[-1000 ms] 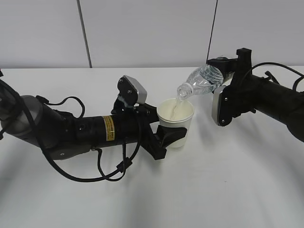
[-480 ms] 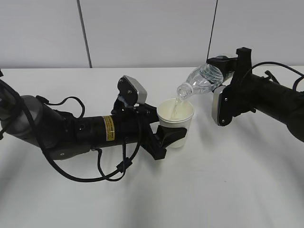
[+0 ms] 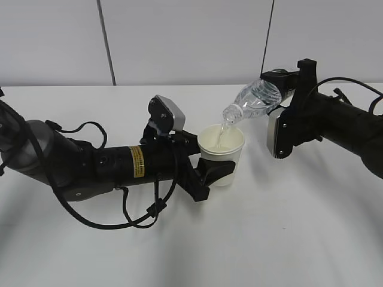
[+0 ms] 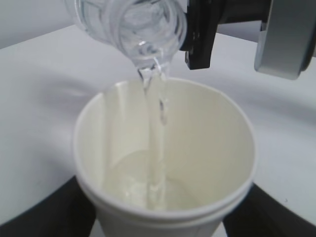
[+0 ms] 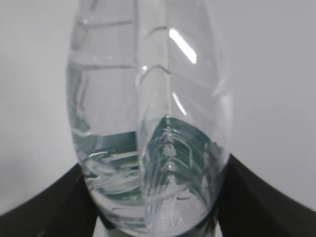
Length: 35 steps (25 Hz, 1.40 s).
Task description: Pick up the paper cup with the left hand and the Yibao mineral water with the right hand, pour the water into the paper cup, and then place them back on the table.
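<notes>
Clear water (image 4: 150, 148) streams from tilted bottle (image 3: 254, 100) into paper cup (image 3: 221, 143).

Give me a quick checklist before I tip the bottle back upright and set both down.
1. Left tool grips the cream-white paper cup: ok.
2. Right tool grips the clear plastic bottle: ok.
3. Bottle mouth sits over the cup opening: ok.
4. Clear water stream lands inside the cup: ok.
5. Cup far from overflowing, about half full: ok.
6. Spills on the white table: none visible, ok.
</notes>
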### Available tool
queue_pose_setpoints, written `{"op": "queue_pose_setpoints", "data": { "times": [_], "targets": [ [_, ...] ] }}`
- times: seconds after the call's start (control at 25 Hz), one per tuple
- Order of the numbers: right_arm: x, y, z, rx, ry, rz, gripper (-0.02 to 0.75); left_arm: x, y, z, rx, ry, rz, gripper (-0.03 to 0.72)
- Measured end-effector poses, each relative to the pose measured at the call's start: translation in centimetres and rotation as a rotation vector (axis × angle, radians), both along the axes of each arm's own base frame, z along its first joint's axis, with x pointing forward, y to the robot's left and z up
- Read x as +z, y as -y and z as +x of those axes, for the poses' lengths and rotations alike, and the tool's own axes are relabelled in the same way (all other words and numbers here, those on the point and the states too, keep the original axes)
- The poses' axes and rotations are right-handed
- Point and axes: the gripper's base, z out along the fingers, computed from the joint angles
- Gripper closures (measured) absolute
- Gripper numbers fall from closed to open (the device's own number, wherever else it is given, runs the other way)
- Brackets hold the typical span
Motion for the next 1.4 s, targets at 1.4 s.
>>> {"op": "queue_pose_setpoints", "data": {
  "times": [1.4],
  "targets": [
    [-0.24, 0.01, -0.24, -0.016, -0.065, 0.122, 0.265, 0.03, -0.03, 0.08, 0.011, -0.003, -0.005, 0.237]
  ]
}}
